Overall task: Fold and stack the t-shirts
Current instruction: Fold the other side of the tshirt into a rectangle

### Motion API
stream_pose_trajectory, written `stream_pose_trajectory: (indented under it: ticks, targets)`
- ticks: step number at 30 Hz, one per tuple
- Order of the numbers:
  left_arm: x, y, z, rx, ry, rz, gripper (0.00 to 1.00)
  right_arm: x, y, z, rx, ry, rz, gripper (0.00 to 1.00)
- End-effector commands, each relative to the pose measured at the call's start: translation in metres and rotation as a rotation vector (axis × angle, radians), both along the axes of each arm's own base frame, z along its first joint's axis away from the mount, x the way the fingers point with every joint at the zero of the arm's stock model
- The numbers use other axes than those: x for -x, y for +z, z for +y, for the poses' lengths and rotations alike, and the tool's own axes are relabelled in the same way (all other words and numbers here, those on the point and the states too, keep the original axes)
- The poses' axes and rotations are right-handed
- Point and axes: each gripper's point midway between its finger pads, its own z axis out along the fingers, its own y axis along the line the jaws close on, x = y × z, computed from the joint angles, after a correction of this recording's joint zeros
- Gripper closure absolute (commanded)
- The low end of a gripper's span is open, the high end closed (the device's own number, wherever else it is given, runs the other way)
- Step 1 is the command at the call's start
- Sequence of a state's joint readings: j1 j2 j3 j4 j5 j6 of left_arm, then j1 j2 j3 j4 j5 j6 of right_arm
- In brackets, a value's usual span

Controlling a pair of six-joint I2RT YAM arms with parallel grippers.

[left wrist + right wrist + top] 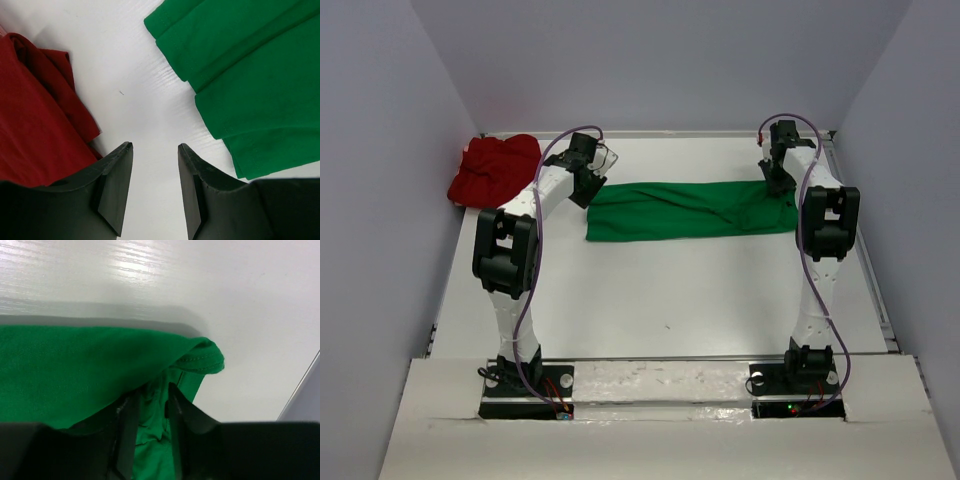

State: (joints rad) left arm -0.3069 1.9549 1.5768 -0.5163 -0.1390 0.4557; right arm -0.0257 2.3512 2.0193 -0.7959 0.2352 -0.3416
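Note:
The green t-shirt (690, 210) lies as a long folded band across the far middle of the table. The red t-shirt (495, 168) is bunched in the far left corner. My left gripper (584, 192) hangs open over bare table between the two shirts, with red cloth (30, 125) to its left and the green folds (250, 75) to its right. My right gripper (778, 182) is down at the green shirt's right end. Its jaws (150, 395) stand partly apart, with loose green cloth (75, 370) between them and a hemmed fold draped over the left finger.
Grey walls close in the table at the back and on both sides. A metal rail (872, 275) runs along the table's right edge, close to my right gripper. The white tabletop (670, 300) stretches from the green shirt to the arm bases.

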Motion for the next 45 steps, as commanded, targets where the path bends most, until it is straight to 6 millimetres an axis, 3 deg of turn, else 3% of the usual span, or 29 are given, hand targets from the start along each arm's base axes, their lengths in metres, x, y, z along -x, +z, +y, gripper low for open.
stream_pose_trajectory:
  ticks: [1,7,12,13,15,21,30,45]
  targets:
    - [0.005,0.010,0.000,-0.003,-0.012,-0.009,0.47,-0.008,0.024,-0.006,0.018,-0.008,-0.058,0.58]
    - [0.006,0.009,0.000,-0.006,-0.012,-0.006,0.47,-0.006,0.011,-0.005,0.011,-0.009,-0.036,0.56]
    - [0.008,0.008,0.002,-0.011,-0.013,-0.003,0.47,-0.008,0.007,-0.005,0.010,-0.007,-0.031,0.84]
    - [0.007,0.008,0.002,-0.011,-0.013,-0.004,0.47,-0.008,0.008,-0.006,0.016,-0.010,-0.033,0.94]
    - [0.006,0.009,0.001,-0.010,-0.013,-0.006,0.47,-0.009,0.011,-0.007,0.019,-0.008,-0.038,1.00]
    - [0.007,0.010,0.000,-0.008,-0.014,-0.005,0.47,-0.011,0.026,-0.012,0.047,-0.014,-0.064,1.00]
    - [0.007,0.015,-0.001,-0.004,-0.017,-0.017,0.47,-0.022,0.075,-0.019,0.092,-0.017,-0.155,1.00]
    - [0.008,0.012,-0.001,-0.010,-0.021,-0.008,0.47,-0.034,0.079,-0.012,0.055,-0.001,-0.158,1.00]
